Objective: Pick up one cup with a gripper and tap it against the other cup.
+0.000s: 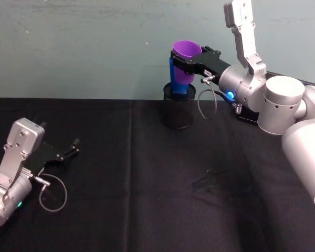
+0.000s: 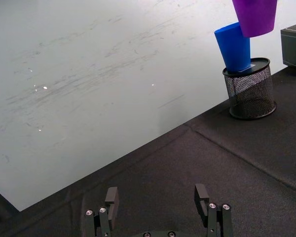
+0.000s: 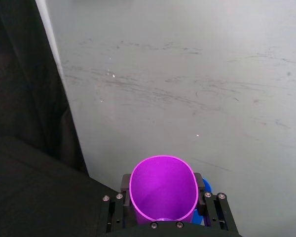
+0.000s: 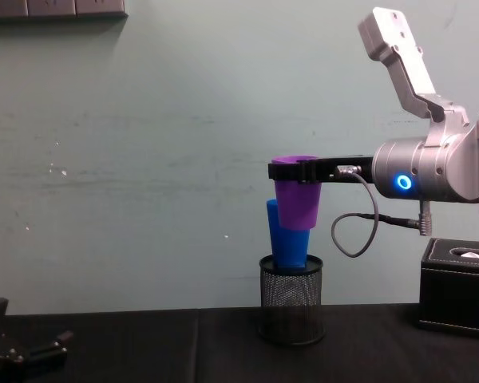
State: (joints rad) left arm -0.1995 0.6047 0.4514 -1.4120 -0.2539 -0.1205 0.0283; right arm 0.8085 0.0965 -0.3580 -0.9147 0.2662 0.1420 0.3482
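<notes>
The purple cup (image 4: 297, 199) hangs upright in the air at the back of the table, with my right gripper (image 4: 295, 170) shut on it just below the rim. The wrist view looks straight down into this purple cup (image 3: 163, 190). Just under it and to the left, the blue cup (image 4: 287, 243) stands mouth-up on an upturned black mesh pot (image 4: 291, 299). The purple cup's lower side overlaps the blue cup's rim; I cannot tell whether they touch. My left gripper (image 1: 73, 146) rests open and empty near the table's left side.
A black box (image 4: 459, 287) stands on the table to the right of the mesh pot (image 1: 178, 110), under my right arm. A pale wall runs close behind the pot. Black cloth (image 1: 147, 199) covers the table.
</notes>
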